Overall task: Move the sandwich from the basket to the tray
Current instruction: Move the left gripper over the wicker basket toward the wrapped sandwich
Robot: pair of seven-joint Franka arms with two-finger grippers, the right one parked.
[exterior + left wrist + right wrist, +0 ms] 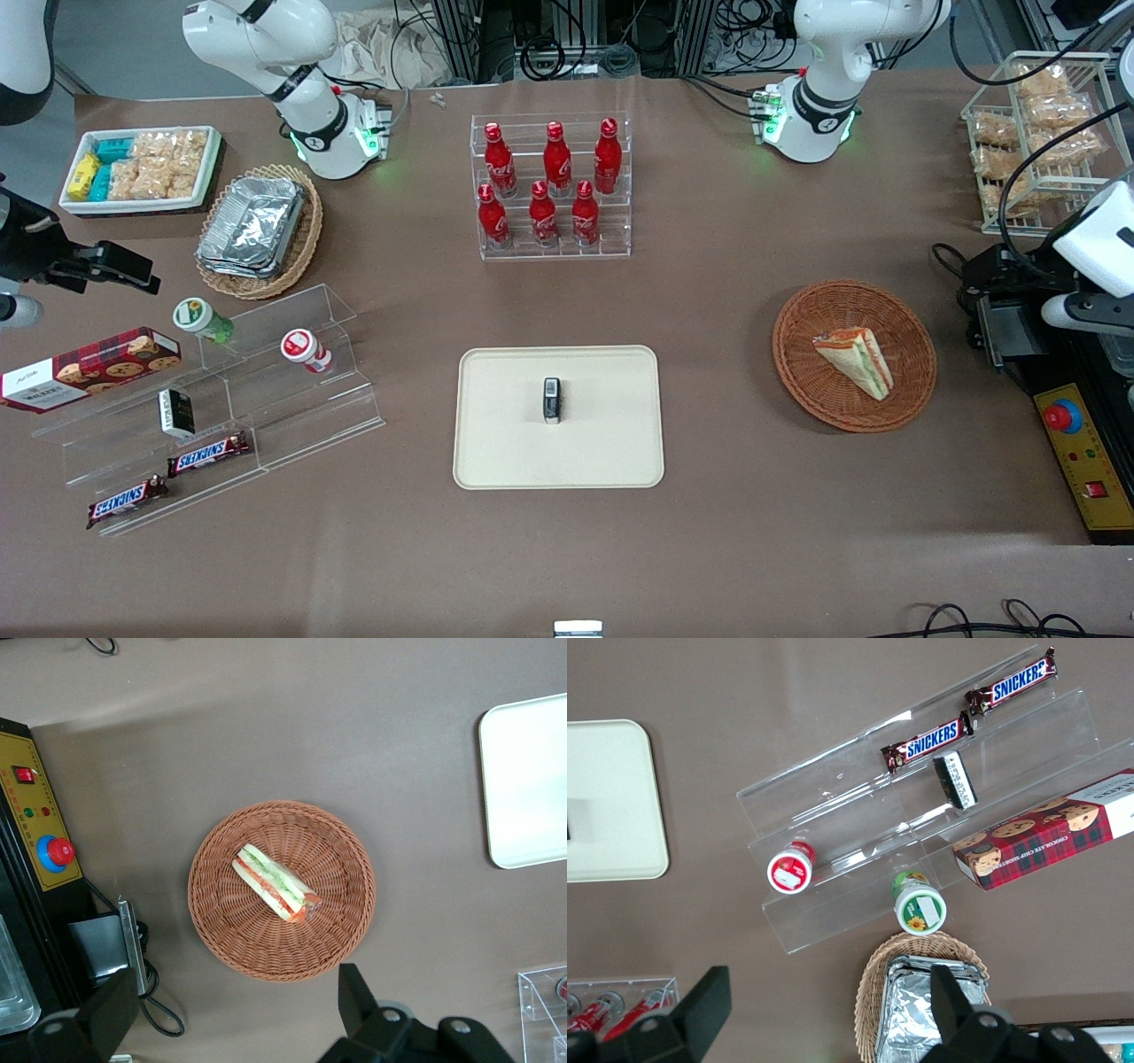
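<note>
The sandwich (855, 361) (275, 883), a pale wedge with red, orange and green layers, lies on its side in the round reddish-brown basket (912, 328) (221, 939). The cream tray (496, 443) (527, 788) lies flat near the table's middle, toward the parked arm from the basket. My gripper (236, 977) hangs well above the table, over the basket's rim on the side farther from the front camera. It is wide open with nothing between its fingers (354, 988).
A small black object (552, 400) lies on the tray. A black box (1001, 332) with a cable and a yellow emergency-stop panel (1076, 452) sit beside the basket toward the working arm's end. A rack of red bottles (551, 186) stands farther from the front camera.
</note>
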